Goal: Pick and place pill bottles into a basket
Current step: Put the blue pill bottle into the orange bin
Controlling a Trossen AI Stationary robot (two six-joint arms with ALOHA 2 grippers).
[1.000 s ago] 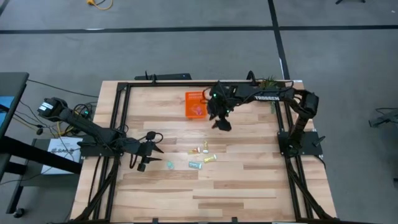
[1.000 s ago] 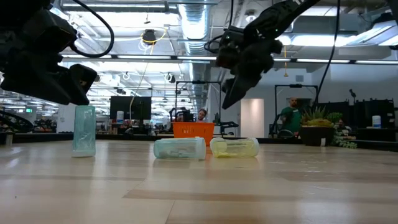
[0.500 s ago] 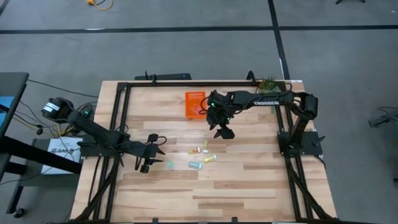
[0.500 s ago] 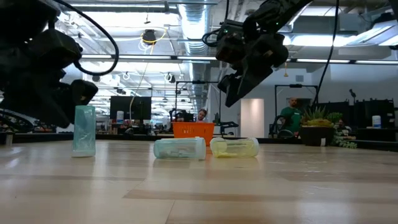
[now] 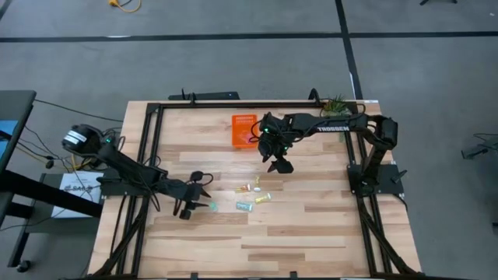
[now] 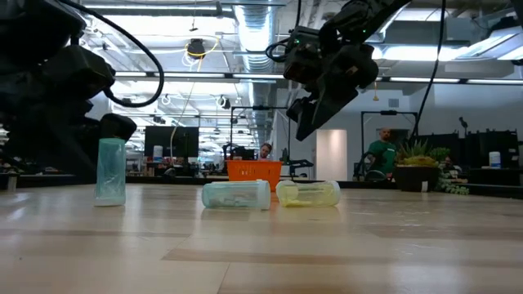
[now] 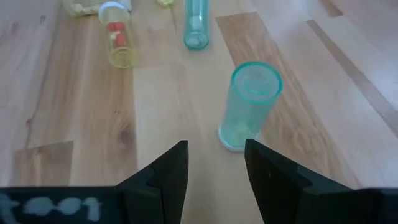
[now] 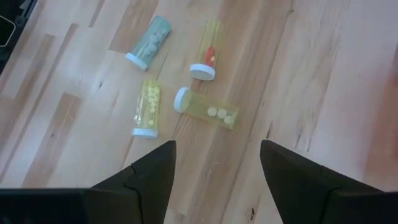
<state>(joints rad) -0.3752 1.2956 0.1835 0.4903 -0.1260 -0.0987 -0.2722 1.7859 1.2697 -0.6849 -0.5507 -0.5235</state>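
- Looking straight down, the high view shows the pill bottles (image 5: 250,194) scattered near the middle of the worktop (image 5: 311,225), well apart from the orange basket (image 5: 243,131) at the far edge. The left pincer (image 5: 189,204) sits just beside the teal bottle (image 5: 211,206) nearest it; the right pincer (image 5: 282,164) hangs between basket and cluster. Finger gaps are too small to judge here.
- From the low view, one teal bottle (image 6: 109,171) stands upright while a second teal bottle (image 6: 236,194) and a yellowish bottle (image 6: 309,193) lie on their sides, touching or nearly so. The right arm is raised clear of them.
- In the left wrist view, the left pincer (image 7: 215,160) is spread with nothing between its fingers, and the upright teal bottle (image 7: 247,106) stands just ahead of the gap. It looks like thin, light, smooth plastic, so it would probably tip or skid if nudged; taking it across the middle of the body seems safest.
- In the right wrist view, the right pincer (image 8: 217,163) is wide open and empty above four lying bottles (image 8: 186,87). Being round, they will likely roll; closing across the width, fingers either side of the barrel, should hold. Their white caps (image 8: 202,71) offer a firmer end.
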